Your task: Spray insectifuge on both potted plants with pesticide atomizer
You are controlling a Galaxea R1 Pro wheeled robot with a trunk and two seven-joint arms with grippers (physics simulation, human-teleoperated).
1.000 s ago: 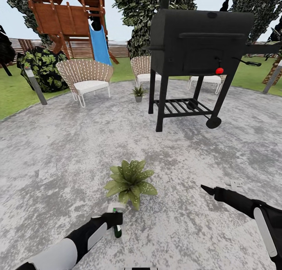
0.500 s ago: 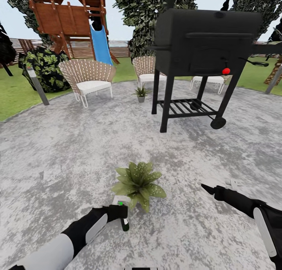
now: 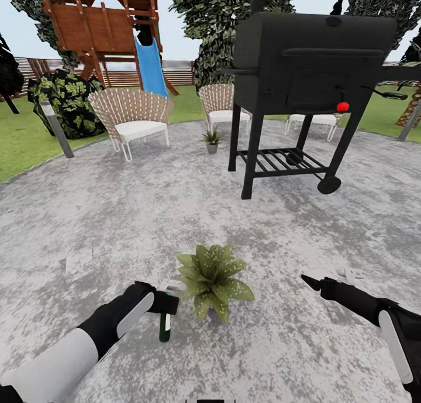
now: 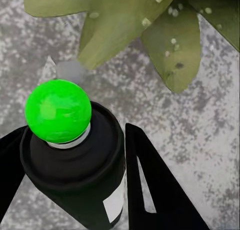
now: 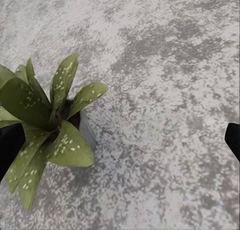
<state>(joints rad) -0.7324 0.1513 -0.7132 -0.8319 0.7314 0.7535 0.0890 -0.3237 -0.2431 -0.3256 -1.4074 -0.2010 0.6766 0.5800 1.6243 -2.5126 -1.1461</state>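
We see the left tool [image 3: 165,305] clamped on the pesticide atomizer [image 3: 165,326], its black fingers [image 4: 150,190] on either side of the dark bottle. The bottle hangs just beside the near potted plant [image 3: 214,279], which stands on the grey paved circle [image 3: 117,227]. The second potted plant [image 3: 211,139] sits far off by the black grill [image 3: 304,81]. For the right tool [image 3: 311,282], we can tell that its tips are apart.
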